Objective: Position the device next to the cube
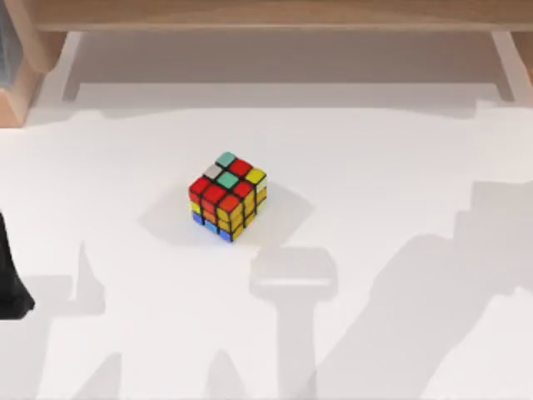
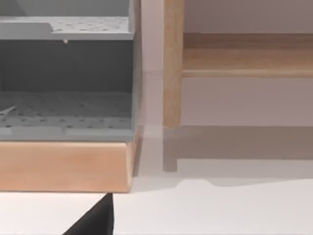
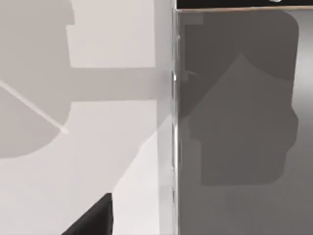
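The cube [image 1: 226, 197] stands on the white table near the middle, with red, teal, yellow and white stickers on top and yellow, orange and blue ones on its sides. The right wrist camera shows a flat dark grey surface beside the white table, bordered by a silver rim [image 3: 174, 127]. My right gripper [image 3: 93, 220] is open and empty, and a dark finger of it shows at the frame's edge. My left arm [image 1: 12, 283] is parked at the table's left edge.
A wooden frame [image 1: 275, 15] runs along the table's far side. At the far left stands a wooden-based grey rack [image 2: 66, 98] with perforated shelves. Arm shadows [image 1: 293, 279] fall on the table in front of the cube.
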### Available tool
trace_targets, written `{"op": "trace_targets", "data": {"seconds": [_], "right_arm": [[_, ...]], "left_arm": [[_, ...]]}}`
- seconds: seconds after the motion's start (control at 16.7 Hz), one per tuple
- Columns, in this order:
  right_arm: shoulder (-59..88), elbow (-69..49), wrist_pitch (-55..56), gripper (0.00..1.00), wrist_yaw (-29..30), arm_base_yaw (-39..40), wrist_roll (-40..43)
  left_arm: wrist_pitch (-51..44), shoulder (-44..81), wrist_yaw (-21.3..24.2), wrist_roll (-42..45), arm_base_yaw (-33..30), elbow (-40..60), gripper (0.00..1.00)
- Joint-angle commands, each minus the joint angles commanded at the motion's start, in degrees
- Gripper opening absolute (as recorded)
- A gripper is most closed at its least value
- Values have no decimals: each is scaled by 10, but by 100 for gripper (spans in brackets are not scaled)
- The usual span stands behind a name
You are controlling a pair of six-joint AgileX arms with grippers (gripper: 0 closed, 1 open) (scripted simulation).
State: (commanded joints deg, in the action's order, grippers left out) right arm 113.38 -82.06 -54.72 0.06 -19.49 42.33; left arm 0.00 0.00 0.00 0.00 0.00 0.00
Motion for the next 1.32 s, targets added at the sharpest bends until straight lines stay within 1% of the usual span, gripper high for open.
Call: {"op": "trace_targets", "data": {"seconds": [0.24,0.6,0.9,1.14,1.32], "right_arm": [[64,-55,-29,100,1,-12,26],[66,-53,-26,100,1,-10,25],[96,-15,43,100,1,-11,26],[100,-12,49,100,1,-12,26],[100,-12,49,77,1,-12,26]], "left_arm": [[0,0,0,0,0,0,100],[0,0,0,0,0,0,100],[0,0,0,0,0,0,100],[0,0,0,0,0,0,100],[0,0,0,0,0,0,100]]}}
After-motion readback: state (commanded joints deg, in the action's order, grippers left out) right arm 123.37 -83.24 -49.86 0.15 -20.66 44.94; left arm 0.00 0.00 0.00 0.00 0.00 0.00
